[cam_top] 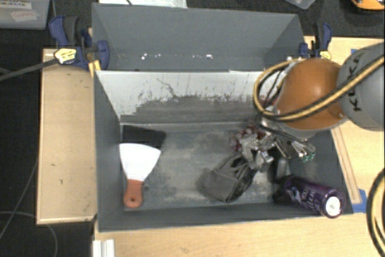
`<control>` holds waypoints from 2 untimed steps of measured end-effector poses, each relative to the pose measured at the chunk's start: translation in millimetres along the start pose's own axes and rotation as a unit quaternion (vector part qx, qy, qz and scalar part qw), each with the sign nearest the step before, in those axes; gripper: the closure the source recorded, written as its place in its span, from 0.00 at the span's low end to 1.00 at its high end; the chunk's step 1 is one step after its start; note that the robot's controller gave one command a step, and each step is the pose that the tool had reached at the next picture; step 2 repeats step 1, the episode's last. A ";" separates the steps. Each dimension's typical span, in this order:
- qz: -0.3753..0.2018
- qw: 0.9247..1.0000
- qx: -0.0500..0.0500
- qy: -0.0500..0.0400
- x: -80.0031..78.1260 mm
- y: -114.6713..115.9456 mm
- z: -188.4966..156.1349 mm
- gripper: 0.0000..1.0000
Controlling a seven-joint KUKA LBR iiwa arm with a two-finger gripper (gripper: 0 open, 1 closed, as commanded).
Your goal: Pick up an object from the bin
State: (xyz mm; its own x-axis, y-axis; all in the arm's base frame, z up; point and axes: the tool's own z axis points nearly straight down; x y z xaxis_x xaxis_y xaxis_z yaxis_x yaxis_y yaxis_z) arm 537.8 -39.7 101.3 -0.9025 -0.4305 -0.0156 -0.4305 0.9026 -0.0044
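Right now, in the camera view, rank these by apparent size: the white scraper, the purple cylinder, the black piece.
1. white scraper and purple cylinder: too alike to rank.
2. black piece, partly hidden behind the scraper's blade.

gripper (257,152) over crumpled dark grey thing (224,182), centre of bin (180,99) | purple cylinder (307,194) right | white scraper (137,168) left

dark grey crumpled pouch (224,183) | limp, lying slumped | bin (180,156) floor, right of centre, near front wall
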 end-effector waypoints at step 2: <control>0.001 1.000 -0.003 0.005 1.9 1.6 -19.1 1.00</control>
